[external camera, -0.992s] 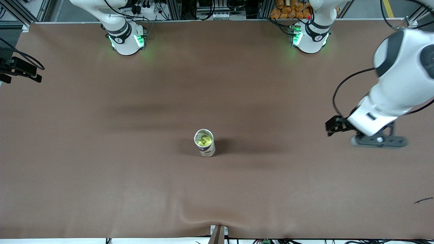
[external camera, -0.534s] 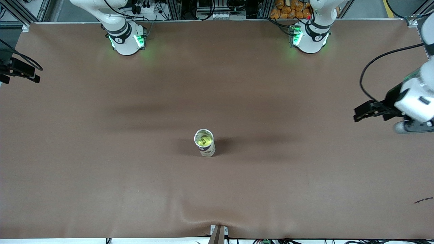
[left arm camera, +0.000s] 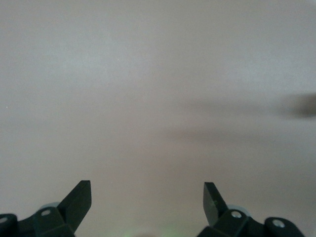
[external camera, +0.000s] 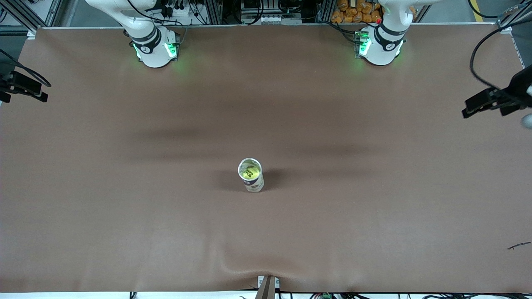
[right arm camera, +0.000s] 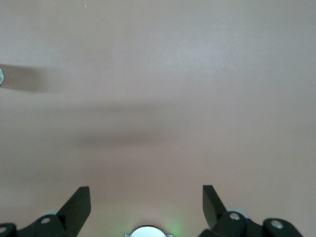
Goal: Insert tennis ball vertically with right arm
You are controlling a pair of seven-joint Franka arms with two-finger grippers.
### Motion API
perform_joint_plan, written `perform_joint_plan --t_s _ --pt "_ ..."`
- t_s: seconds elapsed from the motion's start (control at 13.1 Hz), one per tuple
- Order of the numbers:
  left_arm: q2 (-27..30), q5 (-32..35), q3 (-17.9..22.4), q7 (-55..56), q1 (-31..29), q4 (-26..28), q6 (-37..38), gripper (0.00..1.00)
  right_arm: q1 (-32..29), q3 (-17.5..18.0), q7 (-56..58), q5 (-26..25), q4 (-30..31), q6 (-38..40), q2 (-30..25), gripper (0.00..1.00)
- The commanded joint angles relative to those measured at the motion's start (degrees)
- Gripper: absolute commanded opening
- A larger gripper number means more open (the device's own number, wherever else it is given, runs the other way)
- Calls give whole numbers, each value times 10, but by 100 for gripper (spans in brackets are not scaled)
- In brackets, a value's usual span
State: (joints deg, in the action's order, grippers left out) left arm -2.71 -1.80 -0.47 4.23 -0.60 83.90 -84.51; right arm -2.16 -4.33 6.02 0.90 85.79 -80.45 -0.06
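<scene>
A white can (external camera: 254,183) stands upright at the middle of the table, open end up. A yellow-green tennis ball (external camera: 251,170) with dark print sits inside it, just below the rim. My right gripper (right arm camera: 146,189) is open and empty over bare brown table. Only a black part of its hand (external camera: 25,85) shows in the front view, at the right arm's end of the table. My left gripper (left arm camera: 147,186) is open and empty over bare table. A black part of its hand (external camera: 486,101) shows at the left arm's end.
The brown mat (external camera: 124,207) covers the whole table, with a wrinkle at the edge nearest the front camera (external camera: 249,265). A small dark scrap (external camera: 519,246) lies near the left arm's end. Both robot bases (external camera: 153,47) stand along the edge farthest from the camera.
My left arm has swung away from the can toward its own end of the table and the bases, mostly leaving the front view. The can, ball and right arm have hardly moved.
</scene>
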Motion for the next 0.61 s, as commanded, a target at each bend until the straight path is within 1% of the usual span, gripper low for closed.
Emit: perform_joint_plan --t_s 0.0,0.08,0.38,0.53 --pt "61 -12 32 -9 31 70 -5 100 -3 5 -3 -3 -14 1 6 100" --pt "73 -10 31 -9 35 86 -8 100 -3 5 -3 -3 -14 1 6 100" --pt "117 -4 6 -3 36 143 -30 100 -7 5 -3 -3 -14 -6 7 100" --pt "126 -4 2 -3 34 150 -37 100 -6 5 -4 -3 -13 -6 8 100"
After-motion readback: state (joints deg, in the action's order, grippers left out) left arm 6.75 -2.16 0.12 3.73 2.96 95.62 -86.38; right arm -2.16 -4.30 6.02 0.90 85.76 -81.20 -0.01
